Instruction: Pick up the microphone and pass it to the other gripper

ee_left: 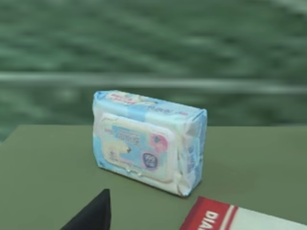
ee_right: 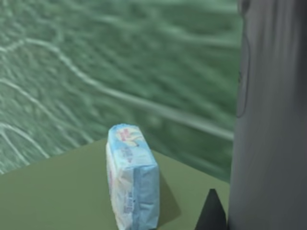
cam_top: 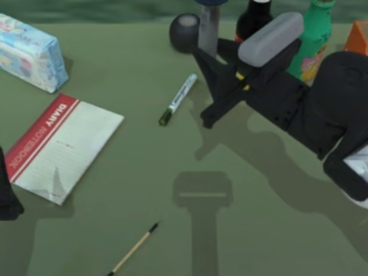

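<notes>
Microphone (cam_top: 208, 29) stands upright at the bench's (cam_top: 144, 172) far edge, beside a dark ball (cam_top: 184, 31). Right end effector (cam_top: 208, 60) spread around its grey handle, fingers not visibly touching. Left end effector (cam_top: 8, 198) parked at left edge, state can't tell.

Overhead top view; low, table-level wrist views

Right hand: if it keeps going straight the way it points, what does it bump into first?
Most likely the microphone. The right hand points at its grey handle, which fills the right wrist view close up. Whether they already touch is unclear.
</notes>
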Controlling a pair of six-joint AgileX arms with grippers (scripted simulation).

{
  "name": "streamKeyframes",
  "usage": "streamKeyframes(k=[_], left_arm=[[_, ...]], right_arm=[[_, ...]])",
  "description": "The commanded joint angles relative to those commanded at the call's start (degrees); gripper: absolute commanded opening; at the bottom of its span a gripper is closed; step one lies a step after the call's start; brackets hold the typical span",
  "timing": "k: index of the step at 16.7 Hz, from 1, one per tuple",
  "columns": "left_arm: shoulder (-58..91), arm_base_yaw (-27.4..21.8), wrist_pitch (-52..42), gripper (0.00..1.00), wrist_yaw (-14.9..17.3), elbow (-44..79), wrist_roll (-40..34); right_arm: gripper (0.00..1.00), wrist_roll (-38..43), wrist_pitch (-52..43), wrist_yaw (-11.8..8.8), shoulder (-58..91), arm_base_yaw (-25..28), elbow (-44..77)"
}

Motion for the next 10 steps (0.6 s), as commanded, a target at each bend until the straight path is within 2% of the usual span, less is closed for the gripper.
streamKeyframes(k=[8,10], left_arm=[[0.1,0.0,0.0,1.0,0.1,0.1,0.0],[2.0,-1.0,0.9,1.0,1.3,1.4,0.1]], right_arm=[[0.0,0.0,0.0,0.0,0.0,0.0,0.0],[0.0,0.0,0.0,0.0,0.0,0.0,0.0]])
